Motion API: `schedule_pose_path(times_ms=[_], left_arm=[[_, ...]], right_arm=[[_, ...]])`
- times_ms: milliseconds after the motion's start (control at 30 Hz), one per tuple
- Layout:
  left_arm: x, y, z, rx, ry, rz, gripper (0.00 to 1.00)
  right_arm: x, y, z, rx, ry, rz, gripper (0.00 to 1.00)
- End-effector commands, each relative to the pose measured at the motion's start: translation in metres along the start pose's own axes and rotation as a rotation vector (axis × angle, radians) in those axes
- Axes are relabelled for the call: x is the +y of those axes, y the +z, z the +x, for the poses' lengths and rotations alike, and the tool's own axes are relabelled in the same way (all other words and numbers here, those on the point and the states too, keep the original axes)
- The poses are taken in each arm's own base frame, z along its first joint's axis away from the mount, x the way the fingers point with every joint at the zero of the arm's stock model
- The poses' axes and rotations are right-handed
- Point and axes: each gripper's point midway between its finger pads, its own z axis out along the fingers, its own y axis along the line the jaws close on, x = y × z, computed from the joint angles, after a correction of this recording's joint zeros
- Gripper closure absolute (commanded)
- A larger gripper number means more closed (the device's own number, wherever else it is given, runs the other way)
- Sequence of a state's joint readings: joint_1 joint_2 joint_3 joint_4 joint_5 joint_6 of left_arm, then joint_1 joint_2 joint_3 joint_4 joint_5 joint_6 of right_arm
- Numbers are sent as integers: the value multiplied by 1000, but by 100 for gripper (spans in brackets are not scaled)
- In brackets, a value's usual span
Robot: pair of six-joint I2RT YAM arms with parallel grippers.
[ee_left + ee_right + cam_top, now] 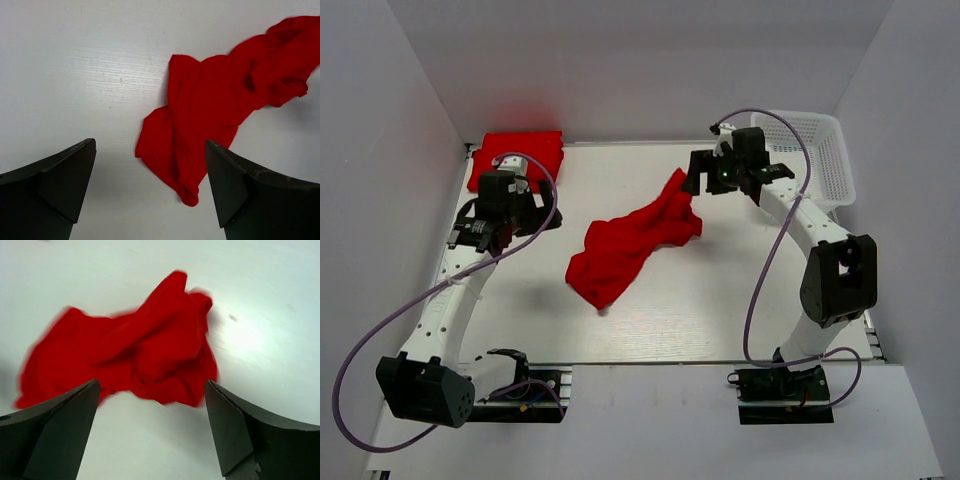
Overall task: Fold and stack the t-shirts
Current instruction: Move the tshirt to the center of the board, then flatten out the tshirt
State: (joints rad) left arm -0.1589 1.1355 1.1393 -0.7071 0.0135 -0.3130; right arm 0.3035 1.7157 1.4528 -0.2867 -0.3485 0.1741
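Observation:
A crumpled red t-shirt (pixel 630 243) lies in a long heap at the middle of the table. It also shows in the left wrist view (pixel 215 110) and in the right wrist view (pixel 135 355). A folded red t-shirt (pixel 520 157) lies at the back left corner. My left gripper (pixel 490 232) is open and empty, left of the heap, its jaws wide above bare table (pixel 150 195). My right gripper (pixel 705 180) is open and empty, just off the heap's far right end (pixel 150 435).
A white mesh basket (pixel 817 152) stands at the back right, behind the right arm. White walls close in the table on the left, back and right. Purple cables loop off both arms.

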Motion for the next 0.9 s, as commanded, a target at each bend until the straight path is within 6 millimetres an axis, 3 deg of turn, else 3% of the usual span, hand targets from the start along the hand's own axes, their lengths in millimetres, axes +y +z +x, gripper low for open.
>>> schedule_pose_path(times_ms=[0,133,267,433,500,633,667,733,800,867], left_arm=[[14,7,28,96,-21,-59,0],[8,26,53,171,-28,-4,0],[-23,39,70,201,-4,194,0],[-48,63,73,233,-4,332,0],[-54,81,74,260,0,364,2],[-56,95,80,289,5,389,9],[-55,98,84,303,1,384,11],[-54,108,83,306,1,374,17],[-58,115,82,297,1,383,21],[-59,123,82,294,2,384,23]], right_arm=[[-49,-37,-7,-15,-72,342,10],[-48,-47,3,4,-73,348,10],[-46,-52,21,27,-67,343,10],[-38,-52,35,54,-125,310,10],[-27,-46,46,87,-174,274,10],[-14,-30,60,141,-268,202,10],[-4,-25,60,149,-292,179,10],[-6,-12,61,177,-298,193,10],[8,-6,50,171,-316,173,10],[13,10,52,188,-320,158,10]])
